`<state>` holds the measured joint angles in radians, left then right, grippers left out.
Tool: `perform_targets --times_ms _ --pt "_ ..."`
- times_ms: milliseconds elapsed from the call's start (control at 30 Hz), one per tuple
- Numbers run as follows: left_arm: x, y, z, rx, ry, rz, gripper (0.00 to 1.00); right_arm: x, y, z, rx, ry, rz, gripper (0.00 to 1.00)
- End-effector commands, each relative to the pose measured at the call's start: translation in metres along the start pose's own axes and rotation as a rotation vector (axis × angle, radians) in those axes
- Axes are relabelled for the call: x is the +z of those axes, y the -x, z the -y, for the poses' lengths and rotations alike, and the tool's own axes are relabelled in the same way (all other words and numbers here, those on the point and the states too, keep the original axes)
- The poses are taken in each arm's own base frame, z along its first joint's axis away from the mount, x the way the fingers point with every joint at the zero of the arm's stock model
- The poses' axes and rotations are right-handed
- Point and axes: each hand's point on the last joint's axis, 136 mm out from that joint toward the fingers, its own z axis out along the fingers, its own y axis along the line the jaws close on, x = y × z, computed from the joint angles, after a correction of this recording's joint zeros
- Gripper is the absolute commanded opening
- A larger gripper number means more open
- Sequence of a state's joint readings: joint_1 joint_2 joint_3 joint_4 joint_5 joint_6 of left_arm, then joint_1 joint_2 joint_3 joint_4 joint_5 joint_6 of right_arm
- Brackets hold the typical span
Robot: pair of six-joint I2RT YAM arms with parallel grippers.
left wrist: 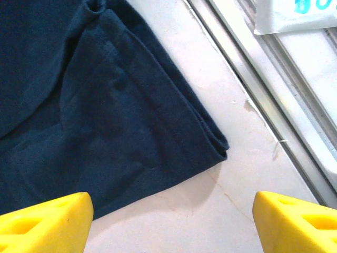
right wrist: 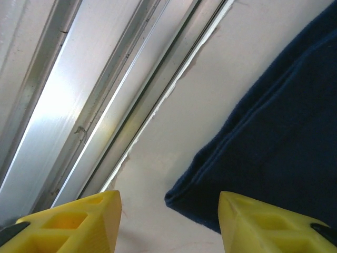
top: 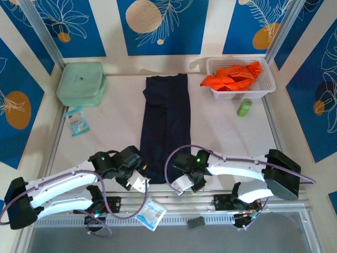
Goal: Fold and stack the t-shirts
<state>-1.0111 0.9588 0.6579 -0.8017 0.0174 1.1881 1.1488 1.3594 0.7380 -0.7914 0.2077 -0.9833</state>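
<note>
Navy t-shirt (top: 166, 126) lies flat in the middle of the bench (top: 110, 137), folded into a long narrow strip that runs from the far side toward the arms. Its near end sits between the two hands. The left hand (top: 138, 182) is at the strip's near left corner, its yellow fingers (left wrist: 45, 221) spread wide, one over the cloth's edge and the other over bare bench; nothing is gripped. The right hand (top: 184, 184) is at the near right corner, beside the metal rail (right wrist: 79, 105) along the bench's edge. Its fingers stand apart at a middling width with the doubled corner of cloth between them, ungrasped. The orange t-shirt (top: 231, 78) lies crumpled in a white basket (top: 226, 95) at the far right, well apart from the navy one. A pale green case (top: 80, 83) sits at the far left.
</note>
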Motion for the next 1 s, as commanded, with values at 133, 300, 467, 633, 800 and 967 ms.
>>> perform_targets --times_ms 133,300,467,633,800,967 --pt "0.017 0.004 0.024 0.053 -0.101 0.035 0.75 0.020 -0.011 0.004 0.063 0.032 -0.041 0.45" --pt "0.032 0.000 0.026 0.088 -0.121 0.017 0.73 0.026 -0.017 0.006 0.095 0.046 -0.068 0.41" --pt "0.045 0.000 0.023 0.095 -0.124 0.015 0.68 0.025 -0.016 0.006 0.102 0.046 -0.063 0.39" --pt "0.051 -0.005 0.029 0.095 -0.159 -0.009 0.62 0.024 -0.016 0.002 0.108 0.046 -0.058 0.38" --pt "0.059 -0.006 0.025 0.091 -0.159 -0.021 0.60 0.023 -0.013 0.003 0.117 0.045 -0.048 0.38" --pt "0.076 -0.010 0.021 0.101 -0.177 -0.039 0.57 0.029 -0.007 0.006 0.140 0.039 -0.031 0.37"
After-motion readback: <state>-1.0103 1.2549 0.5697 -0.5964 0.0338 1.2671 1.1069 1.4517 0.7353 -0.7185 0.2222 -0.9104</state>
